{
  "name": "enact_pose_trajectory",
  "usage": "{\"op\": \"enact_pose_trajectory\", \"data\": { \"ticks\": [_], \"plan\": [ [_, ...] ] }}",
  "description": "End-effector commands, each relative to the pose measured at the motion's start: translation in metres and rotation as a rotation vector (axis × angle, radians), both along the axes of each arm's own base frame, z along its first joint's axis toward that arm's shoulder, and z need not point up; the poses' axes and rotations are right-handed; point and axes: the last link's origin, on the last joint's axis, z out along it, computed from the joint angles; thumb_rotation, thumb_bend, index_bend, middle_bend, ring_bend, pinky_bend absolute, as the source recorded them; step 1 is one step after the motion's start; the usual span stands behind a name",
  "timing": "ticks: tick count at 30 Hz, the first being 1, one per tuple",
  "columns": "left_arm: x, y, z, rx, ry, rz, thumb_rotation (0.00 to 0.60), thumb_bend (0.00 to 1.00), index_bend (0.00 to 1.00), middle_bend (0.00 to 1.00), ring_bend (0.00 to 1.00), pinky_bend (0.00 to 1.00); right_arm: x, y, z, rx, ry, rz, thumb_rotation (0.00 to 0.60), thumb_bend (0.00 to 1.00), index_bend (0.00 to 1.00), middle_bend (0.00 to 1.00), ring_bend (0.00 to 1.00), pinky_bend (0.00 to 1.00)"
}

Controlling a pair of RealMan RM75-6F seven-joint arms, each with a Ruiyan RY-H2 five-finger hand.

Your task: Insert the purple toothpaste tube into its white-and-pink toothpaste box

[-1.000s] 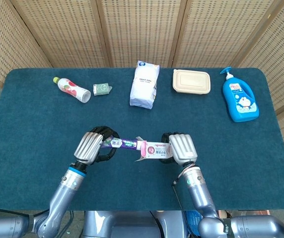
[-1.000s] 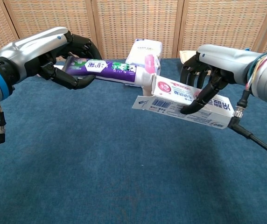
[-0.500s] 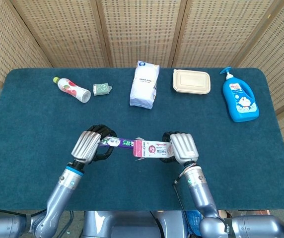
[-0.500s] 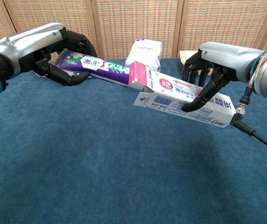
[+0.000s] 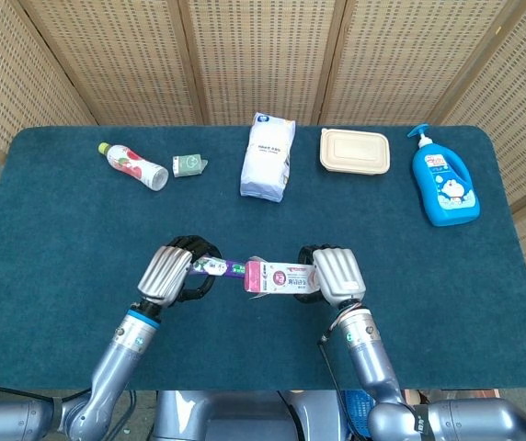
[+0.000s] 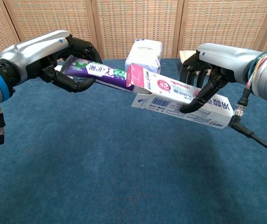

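Observation:
My left hand (image 5: 173, 269) (image 6: 66, 56) grips the flat tail end of the purple toothpaste tube (image 6: 98, 72) (image 5: 219, 267), held above the table. The tube's cap end sits inside the open mouth of the white-and-pink toothpaste box (image 6: 182, 98) (image 5: 281, 277). My right hand (image 5: 332, 271) (image 6: 208, 70) holds the box from above, fingers curled over its far half. The box tilts down to the right, its pink flaps open around the tube. How deep the tube reaches is hidden by the box.
Along the table's far side lie a small drink bottle (image 5: 134, 165), a green carton (image 5: 188, 164), a white pouch (image 5: 268, 156) (image 6: 144, 51), a beige lidded container (image 5: 354, 151) and a blue pump bottle (image 5: 443, 184). Dark blue cloth covers the table (image 5: 61, 239).
My left hand stayed nearly in place, holding the tube. The pink flap swung over the tube end. My right hand kept the box nearly still.

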Motion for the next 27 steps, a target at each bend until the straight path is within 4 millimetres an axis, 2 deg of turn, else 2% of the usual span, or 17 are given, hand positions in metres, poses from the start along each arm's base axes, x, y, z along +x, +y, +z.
{"op": "enact_pose_trajectory", "data": {
  "ticks": [1,9,27],
  "plan": [
    [0.002,-0.001,0.000,0.001,-0.006,-0.004,0.600,0.55,0.84,0.41,0.26,0.25,0.000,0.000,0.000,0.001,0.001,-0.001,0.600,0.14,0.61,0.49,0.42,0.48],
    [0.011,-0.004,-0.002,0.002,-0.011,-0.022,0.600,0.55,0.84,0.41,0.26,0.25,0.002,0.002,-0.002,0.010,-0.012,0.003,0.600,0.14,0.61,0.49,0.42,0.48],
    [0.022,-0.008,-0.028,-0.023,0.015,-0.035,0.600,0.55,0.82,0.40,0.25,0.23,0.009,0.006,-0.002,0.029,-0.049,0.007,0.600,0.14,0.61,0.49,0.42,0.48]
  ]
}}
